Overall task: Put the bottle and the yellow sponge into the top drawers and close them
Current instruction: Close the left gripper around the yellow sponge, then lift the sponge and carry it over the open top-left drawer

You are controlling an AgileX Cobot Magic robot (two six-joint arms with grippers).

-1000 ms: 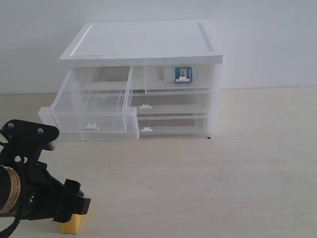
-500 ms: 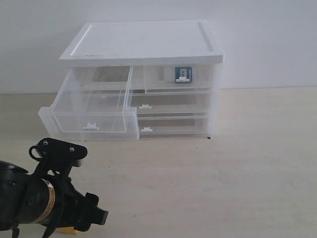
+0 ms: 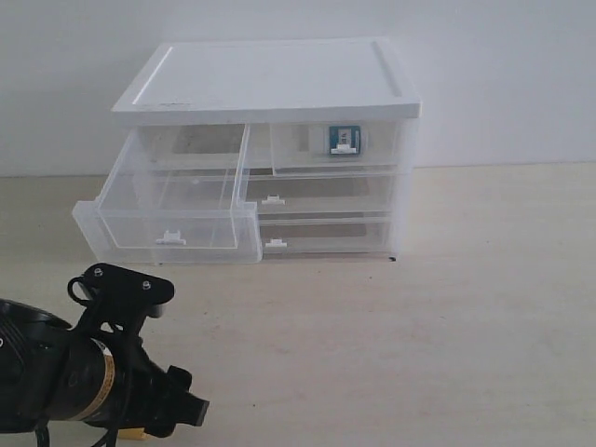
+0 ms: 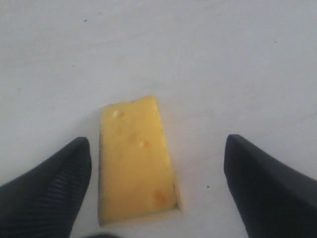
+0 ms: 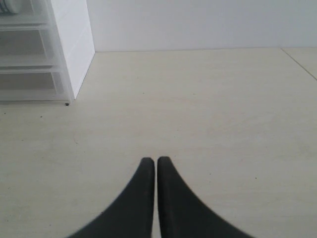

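Left gripper [image 4: 157, 145] — fingers spread wide, holding nothing, set to either side of the yellow sponge [image 4: 136, 161].
Yellow sponge: flat on the table [image 4: 223, 59], between the fingers but off-centre, just beside one and apart from the other. Its long axis runs crosswise to the closing line, so the jaws would meet its narrow width.
Right gripper [image 5: 156, 166]: fingers pressed together, empty, no sponge in its view — the left arm is judged nearer.
Bottle [image 3: 344, 140]: inside the closed top right drawer [image 3: 298, 146].
Top left drawer [image 3: 168, 223]: pulled out.
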